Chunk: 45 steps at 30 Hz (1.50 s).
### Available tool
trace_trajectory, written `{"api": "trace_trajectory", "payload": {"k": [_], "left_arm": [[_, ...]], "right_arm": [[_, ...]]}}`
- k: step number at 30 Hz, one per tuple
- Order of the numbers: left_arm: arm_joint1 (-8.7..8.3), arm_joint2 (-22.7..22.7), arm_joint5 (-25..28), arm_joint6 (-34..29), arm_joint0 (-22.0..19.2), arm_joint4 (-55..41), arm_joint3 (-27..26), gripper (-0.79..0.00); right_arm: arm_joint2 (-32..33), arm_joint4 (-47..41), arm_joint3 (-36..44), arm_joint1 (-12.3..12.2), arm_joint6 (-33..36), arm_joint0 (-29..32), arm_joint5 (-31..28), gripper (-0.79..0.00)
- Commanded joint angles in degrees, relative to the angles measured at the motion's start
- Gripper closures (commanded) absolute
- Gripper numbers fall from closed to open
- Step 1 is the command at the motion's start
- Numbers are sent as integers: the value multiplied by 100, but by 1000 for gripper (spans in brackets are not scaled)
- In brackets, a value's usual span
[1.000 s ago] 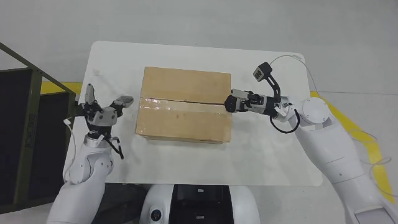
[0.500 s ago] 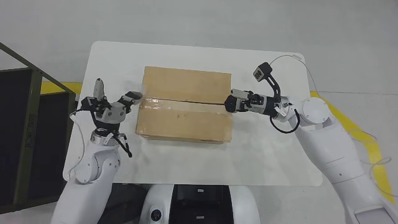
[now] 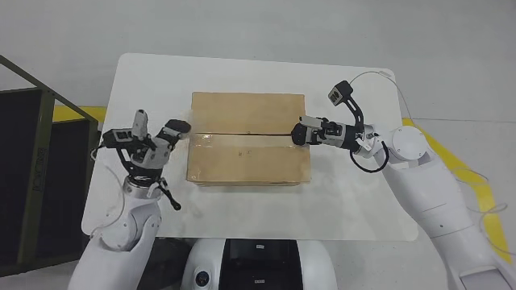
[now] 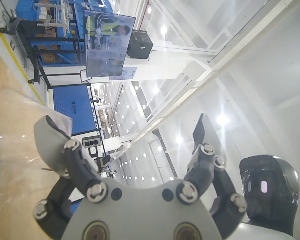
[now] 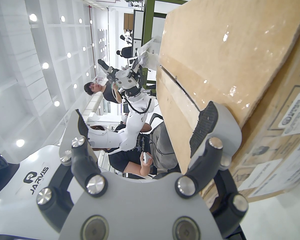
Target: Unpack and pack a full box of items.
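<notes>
While the left pincer [image 3: 160,122] sits at the near-left part of the white rounded-corner worktop [image 3: 242,72], its two fingers are spread wide with nothing between them, so it's released. One grey finger pad [image 4: 50,138] is right up against the left end of the brown cardboard box [image 3: 248,137], at the spot where the strip of clear glossy tape [image 3: 211,134] wraps over the edge. The other finger just pokes out into the air, away from the box.

The box itself lies closed in the middle of the worktop, flaps down, with the tape running lengthwise along the centre seam. Toward the right end the seam shows as a thin dark gap.

The right pincer [image 3: 300,131] is at that right end, level with the seam, and it's released too. In its wrist view one black ribbed pad [image 5: 202,126] sits at the top edge of the box, just beside the gap, though I can't tell if it's actually pressing. The other finger is well apart from it in the air. That end face of the box carries white printed labels [image 5: 285,136].

Off the worktop's left side stands a dark green rack [image 3: 32,169], and a yellow floor line [image 3: 472,181] runs along the floor on the right.
</notes>
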State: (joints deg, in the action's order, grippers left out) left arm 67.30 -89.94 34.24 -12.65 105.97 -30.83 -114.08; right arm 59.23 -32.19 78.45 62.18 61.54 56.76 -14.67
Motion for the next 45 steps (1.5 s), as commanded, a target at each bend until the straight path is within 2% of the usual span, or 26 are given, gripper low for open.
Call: {"api": "trace_trajectory", "payload": {"k": [1, 3, 7, 15, 23, 27, 32, 37, 42, 45], "left_arm": [[18, -41, 60, 201, 91, 152, -68, -785], [27, -69, -49, 278, 138, 279, -141, -785], [33, -26, -587, 318, 27, 632, -282, -785], [93, 557, -1066, 423, -350, 1405, -475, -785], [136, 1023, -989, 399, -293, 2143, -549, -785], [147, 1067, -753, 447, -178, 2253, -580, -785], [119, 719, -386, 345, 201, 2003, -779, -785], [85, 53, -48, 326, 563, 1505, -948, -785], [73, -499, -275, 440, 515, 1073, -894, -785], [67, -714, -654, 488, 381, 1027, -771, -785]], "right_arm": [[0, 0, 0, 0, 0, 0, 0, -785], [0, 0, 0, 0, 0, 0, 0, -785], [0, 0, 0, 0, 0, 0, 0, -785], [0, 0, 0, 0, 0, 0, 0, -785], [0, 0, 0, 0, 0, 0, 0, -785], [0, 0, 0, 0, 0, 0, 0, -785], [0, 0, 0, 0, 0, 0, 0, -785], [0, 0, 0, 0, 0, 0, 0, -785], [0, 0, 0, 0, 0, 0, 0, -785], [0, 0, 0, 0, 0, 0, 0, -785]]}}
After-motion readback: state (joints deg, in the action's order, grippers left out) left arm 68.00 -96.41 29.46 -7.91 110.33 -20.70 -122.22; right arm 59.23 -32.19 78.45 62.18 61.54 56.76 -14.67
